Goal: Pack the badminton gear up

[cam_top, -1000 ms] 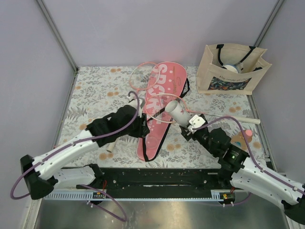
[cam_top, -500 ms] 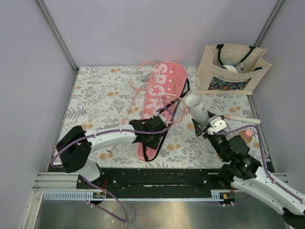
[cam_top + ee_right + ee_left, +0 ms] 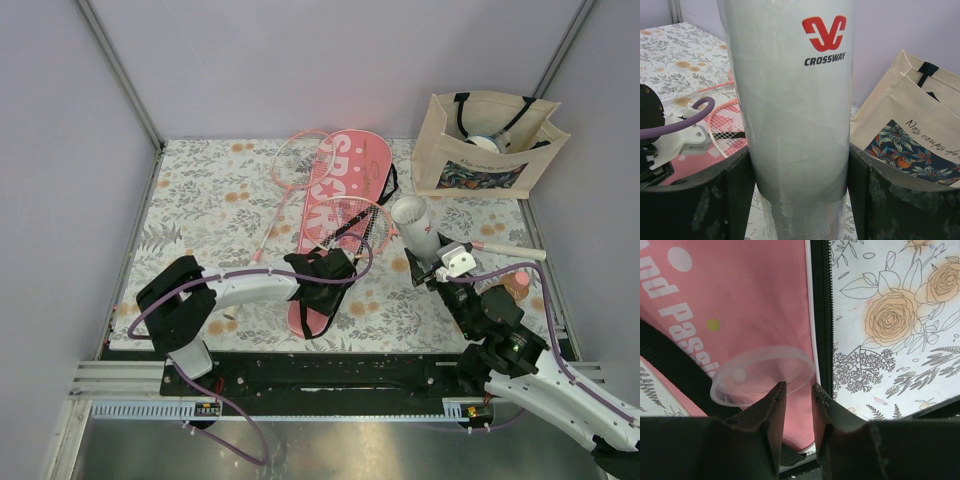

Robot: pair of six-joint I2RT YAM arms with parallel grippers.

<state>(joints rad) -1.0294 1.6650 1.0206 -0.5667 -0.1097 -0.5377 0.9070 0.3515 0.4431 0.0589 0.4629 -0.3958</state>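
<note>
Within the last second the left gripper (image 3: pixel 796 386) has been lowered from above the pink racket cover (image 3: pixel 345 168) to the cover's near end, and its jaws have been drawn in to a narrow gap. A clear round lid (image 3: pixel 762 374) is seen lying on the cover, with its rim right at the fingertips; no firm pinch on it can be made out yet. Over the same second the white tube (image 3: pixel 800 100) has been raised a little and swung slightly to the right, where it is clamped near its lower end by the right gripper (image 3: pixel 800 172), steeply tilted with its open mouth uppermost. From this it may be judged that the lid is about to be picked up and fitted to the tube, so the packing is at an early stage. One racket (image 3: pixel 298 160) is left beside the cover's far end, and the head of the second racket (image 3: pixel 352 222) rests on the cover, its white handle (image 3: pixel 510 248) reaching towards the right. The bench (image 3: pixel 200 190) is covered with a pale floral sheet. A beige tote bag (image 3: pixel 485 150) is stood at its far right corner, and a small peach bottle (image 3: pixel 517 284) is seen near the right arm. The space is enclosed by plain lilac walls (image 3: pixel 330 60).
</note>
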